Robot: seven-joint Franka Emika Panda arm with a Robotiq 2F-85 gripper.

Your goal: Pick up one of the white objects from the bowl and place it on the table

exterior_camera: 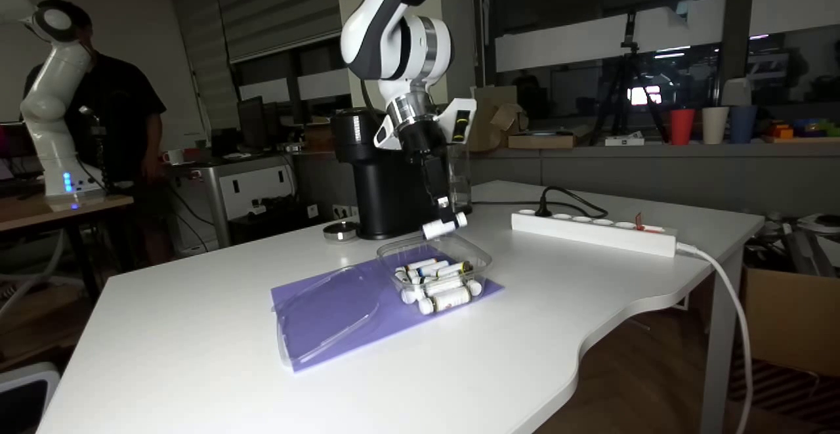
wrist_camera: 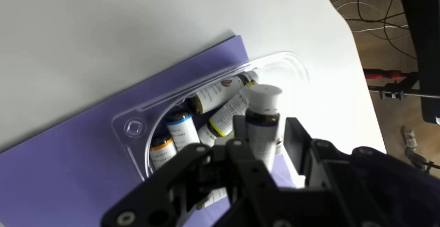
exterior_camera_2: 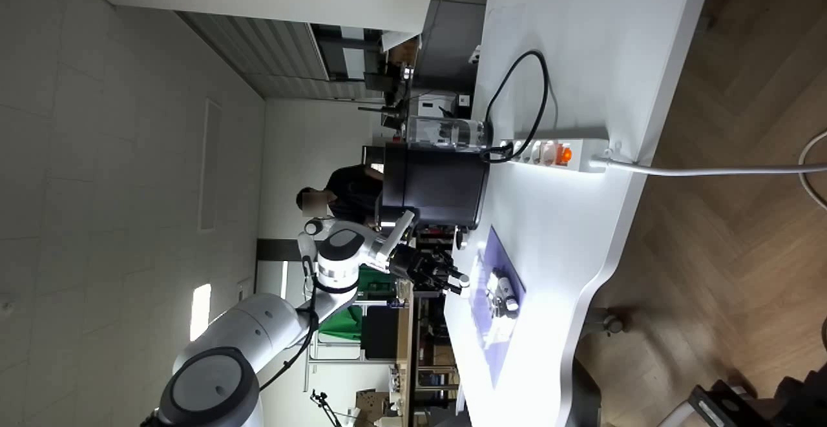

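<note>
My gripper (exterior_camera: 444, 209) is shut on one white object, a small bottle (exterior_camera: 441, 227) with a white cap, and holds it above the bowl. The held bottle also shows between the fingers in the wrist view (wrist_camera: 262, 139), its cap end pointing away from the palm. The bowl is a transparent plastic container (exterior_camera: 487, 264); its corner shows in the wrist view (wrist_camera: 134, 127). Several white-labelled bottles (exterior_camera: 453, 299) lie in it at mixed angles; in the wrist view (wrist_camera: 184, 131) the gripper hides some. The white table (exterior_camera: 216, 329) lies around and under the purple sheet.
The bowl stands on a purple sheet (exterior_camera: 387, 329), with a transparent lid (exterior_camera: 331, 312) beside it. A black machine (exterior_camera: 390, 191) stands close behind the gripper. A round metal lid (exterior_camera: 340, 230) is near its base. A white power strip (exterior_camera: 594, 234) with cables lies on the table.
</note>
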